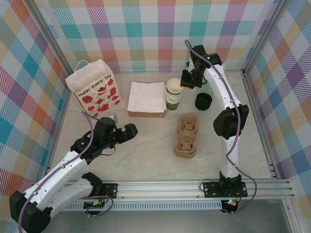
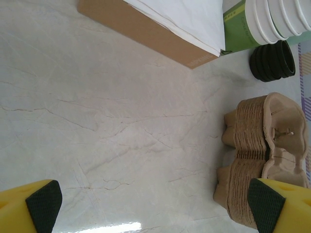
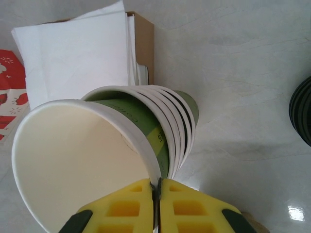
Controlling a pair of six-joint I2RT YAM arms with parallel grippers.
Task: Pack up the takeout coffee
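The takeout coffee cup (image 3: 77,155), cream-white inside with a green wall, sits tilted in the top of a nested stack of like cups (image 3: 182,121). My right gripper (image 3: 158,187) is shut on its near rim, one yellow finger inside the cup and one outside. From above, the cup (image 1: 173,86) tops the stack (image 1: 173,100) at the back middle, with the right gripper (image 1: 186,80) just to its right. My left gripper (image 1: 127,132) hovers well above the bare table at the front left. Its jaws (image 2: 155,204) are wide open with nothing between them.
A red-flowered paper bag (image 1: 95,90) stands at the back left. White napkins on a brown box (image 1: 146,97) lie left of the cups. Black lids (image 1: 203,101) sit to the right, and stacked pulp cup carriers (image 1: 187,136) lie in the middle.
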